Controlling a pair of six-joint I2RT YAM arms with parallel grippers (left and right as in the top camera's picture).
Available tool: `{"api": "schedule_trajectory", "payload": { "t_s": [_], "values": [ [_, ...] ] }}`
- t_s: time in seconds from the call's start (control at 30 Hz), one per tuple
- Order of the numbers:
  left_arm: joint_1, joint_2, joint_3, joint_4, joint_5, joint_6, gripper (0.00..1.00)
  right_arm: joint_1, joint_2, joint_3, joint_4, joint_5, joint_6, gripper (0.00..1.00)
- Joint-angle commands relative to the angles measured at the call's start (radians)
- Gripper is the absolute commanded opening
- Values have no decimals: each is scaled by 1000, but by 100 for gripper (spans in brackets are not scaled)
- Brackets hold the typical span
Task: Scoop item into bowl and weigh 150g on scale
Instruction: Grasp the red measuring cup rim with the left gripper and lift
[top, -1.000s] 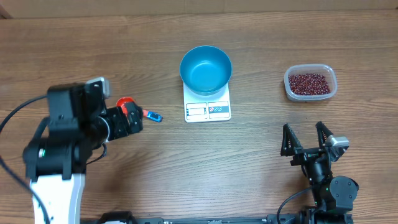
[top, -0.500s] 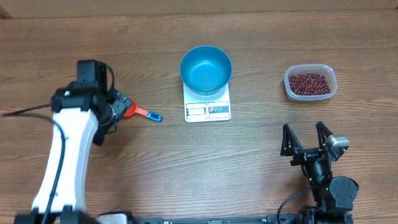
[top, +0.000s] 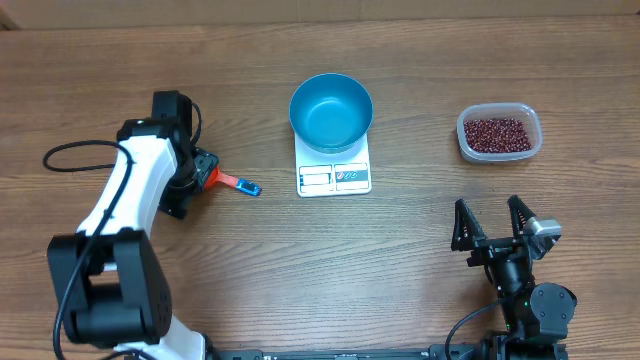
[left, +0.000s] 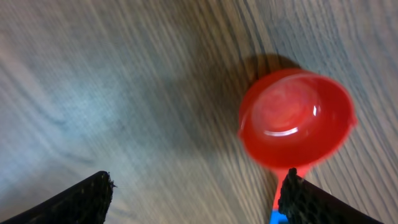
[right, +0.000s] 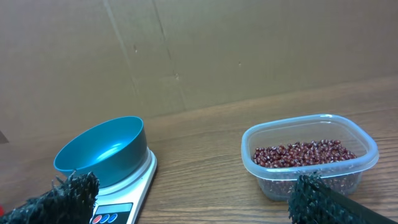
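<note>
Brown wood-grain bench (top: 300, 270) seen from above, with a plain cardboard wall (right: 186, 50) behind its far edge. At the middle, toward the far edge, a small white scale (top: 334, 176) carries a deep blue bowl (top: 331, 110); the bowl is empty and overhangs the scale's back. Toward the far right edge sits a clear plastic tub (top: 536, 140) holding a heap of small dark red beans (top: 497, 133), well apart from the scale.

On the left half of the bench lies a scoop (top: 228, 181) with a red cup and blue handle. The left gripper (top: 203, 174) hovers over the red cup, fingers spread wide and clasping nothing; the handle passes just beside one fingertip (left: 295, 193).

The right gripper (top: 492, 224) waits near the front right edge, fingers spread apart and empty, pointing toward the tub.
</note>
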Motion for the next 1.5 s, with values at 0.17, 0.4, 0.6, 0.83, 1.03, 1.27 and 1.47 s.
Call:
{"api": "schedule_trajectory", "payload": {
  "t_s": [0.17, 0.4, 0.6, 0.83, 1.03, 1.27, 1.47],
  "values": [
    [0, 128, 8, 93, -24, -20, 65, 4, -11, -11, 6, 7, 0, 100],
    [0, 167, 8, 158, -28, -19, 41, 4, -11, -11, 6, 7, 0, 100],
    [0, 178, 8, 179, -28, -19, 4, 4, -12, -11, 6, 7, 0, 100],
    [35, 106, 85, 19, 4, -21, 4, 4, -11, -11, 6, 7, 0, 100],
    [90, -43, 249, -252, 34, -20, 4, 4, -12, -11, 6, 7, 0, 100],
    [113, -244, 325, -336, 221, 133, 4, 4, -11, -11, 6, 7, 0, 100],
    [110, -326, 325, -389, 265, 168, 4, 4, -12, -11, 35, 2, 4, 100]
  ]
}}
